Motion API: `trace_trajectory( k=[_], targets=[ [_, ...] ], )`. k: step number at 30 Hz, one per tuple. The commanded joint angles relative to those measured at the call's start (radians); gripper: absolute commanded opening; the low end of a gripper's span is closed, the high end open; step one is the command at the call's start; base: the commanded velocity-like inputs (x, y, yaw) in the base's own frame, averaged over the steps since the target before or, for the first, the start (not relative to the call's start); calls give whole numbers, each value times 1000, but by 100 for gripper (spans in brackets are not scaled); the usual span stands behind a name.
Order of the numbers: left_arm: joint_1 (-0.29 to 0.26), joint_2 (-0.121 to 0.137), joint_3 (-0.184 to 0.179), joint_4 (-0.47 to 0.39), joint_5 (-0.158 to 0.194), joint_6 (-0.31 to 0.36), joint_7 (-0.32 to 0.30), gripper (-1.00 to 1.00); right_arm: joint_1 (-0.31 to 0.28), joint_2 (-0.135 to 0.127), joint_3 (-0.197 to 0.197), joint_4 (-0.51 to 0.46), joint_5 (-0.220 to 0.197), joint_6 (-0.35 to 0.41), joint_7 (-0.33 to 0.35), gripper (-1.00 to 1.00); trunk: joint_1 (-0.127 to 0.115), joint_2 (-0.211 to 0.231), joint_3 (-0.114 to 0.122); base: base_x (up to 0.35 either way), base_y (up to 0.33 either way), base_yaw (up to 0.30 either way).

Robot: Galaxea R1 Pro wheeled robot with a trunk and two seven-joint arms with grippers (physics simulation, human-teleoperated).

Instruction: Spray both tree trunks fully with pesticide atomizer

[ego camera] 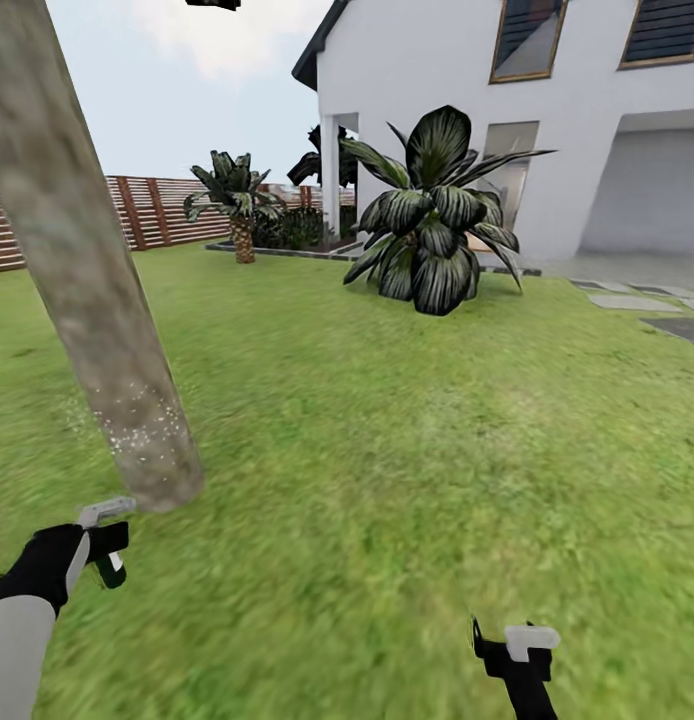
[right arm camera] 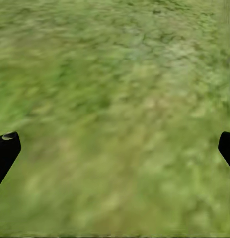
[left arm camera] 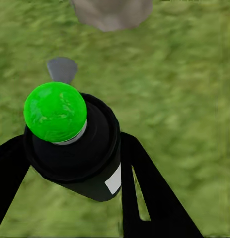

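Left gripper (left arm camera: pixel 70 163) jaws clench the pesticide atomizer (left arm camera: pixel 75 144), the tree trunk (ego camera: pixel 97 300) just beyond; right gripper (right arm camera: pixel 115 148) jaws spread, released over lawn (right arm camera: pixel 115 89).

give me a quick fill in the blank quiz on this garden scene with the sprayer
1. The left gripper holds an atomizer with a bright ____ ball on top.
2. White spray specks dot the tree trunk near its ____.
3. The right gripper holds ____.
4. The ground is covered in ____.

Missing words: green; base; nothing; grass
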Motion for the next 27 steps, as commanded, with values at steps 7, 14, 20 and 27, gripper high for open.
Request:
trace_trajectory(
  k=[7, 14, 20, 27],
  targets=[
    [143, 26, -125, -14, -103, -400, -595, -100, -1, -2, 103, -7, 120, 29, 137, 100, -1, 0, 0, -343, 0, -38],
    [151, 35, -235, -20, -505, -573, -1059, -100, -33, 5, 184, -274, 332, 312, 694, 100, -1, 0, 0, -167, 0, -1],
    [150, 23, -240, -23, -690, -614, -1134, -100, -43, 9, 186, -385, 376, 356, 864, 100, -1, 0, 0, -6, 0, 0],
    [149, -53, -320, -22, -701, -693, -1126, -100, -48, 39, 192, -448, 379, 358, 1071, -100, -1, 0, 0, 0, 0, 0]
  ],
)
